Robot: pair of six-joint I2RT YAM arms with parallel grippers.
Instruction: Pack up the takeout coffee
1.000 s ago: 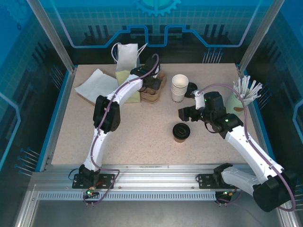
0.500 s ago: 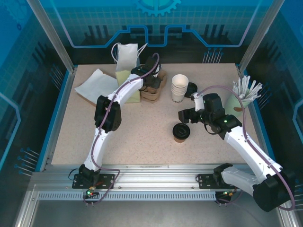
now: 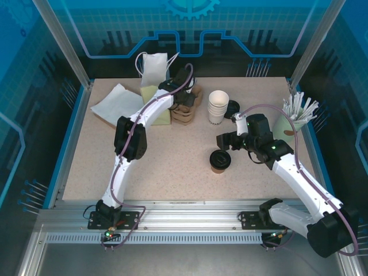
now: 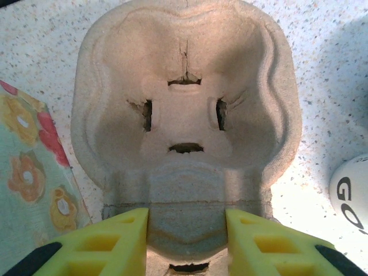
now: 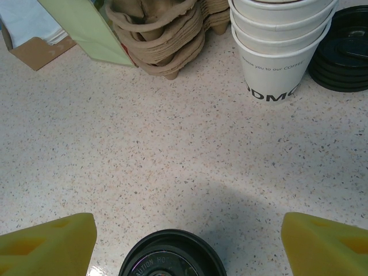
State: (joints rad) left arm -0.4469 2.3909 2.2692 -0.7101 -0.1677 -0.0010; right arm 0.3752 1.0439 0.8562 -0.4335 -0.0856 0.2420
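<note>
The takeout coffee (image 3: 219, 160) stands upright on the table, nearer the arm bases than the stack of white cups (image 3: 218, 107). Between the two hangs the right gripper (image 5: 188, 227), jaws spread wide and holding nothing. Just left of the cups, the left gripper (image 4: 187, 230) is partway closed, its fingers pinching a ridge of the top pulp carrier (image 4: 184, 115).
</note>
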